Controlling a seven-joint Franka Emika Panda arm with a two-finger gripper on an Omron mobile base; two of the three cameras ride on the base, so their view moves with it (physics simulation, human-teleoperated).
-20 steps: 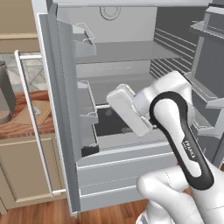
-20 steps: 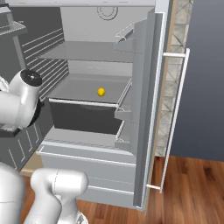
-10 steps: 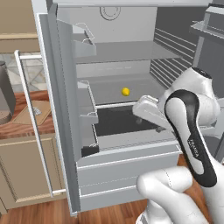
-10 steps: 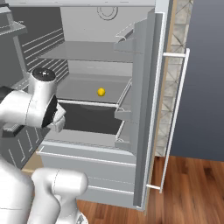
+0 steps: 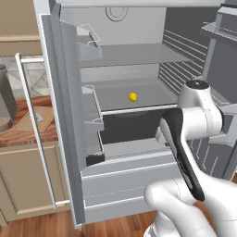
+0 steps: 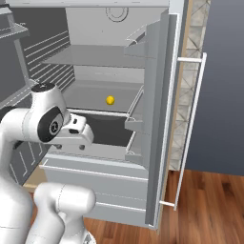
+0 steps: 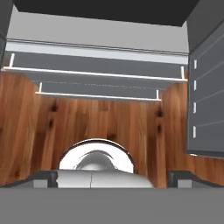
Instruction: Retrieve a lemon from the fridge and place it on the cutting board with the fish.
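Observation:
The lemon (image 5: pixel 133 96) (image 6: pixel 110 100) lies alone on a grey middle shelf of the open fridge (image 5: pixel 67 120) (image 6: pixel 157 114). My gripper (image 6: pixel 70 146) (image 7: pixel 113 177) hangs in front of the fridge's lower drawers, below and in front of the lemon's shelf, and points down at the wooden floor. Its fingertips (image 7: pixel 43 177) stand wide apart with nothing between them. The cutting board (image 5: pixel 31 119) rests on the counter left of the fridge, with the fish (image 5: pixel 40 118) on it.
Both fridge doors stand open, with long bar handles (image 5: pixel 34 134) (image 6: pixel 190 133). A dark kettle (image 5: pixel 4 104) stands beside the board. Beige cabinets (image 5: pixel 28 180) sit under the counter. The lower drawers (image 7: pixel 100 78) jut forward below the shelves.
The arm has swung right and down, away from the shelf opening, uncovering the lemon in the left base view. The hand has turned to face the floor. The jaws stay open.

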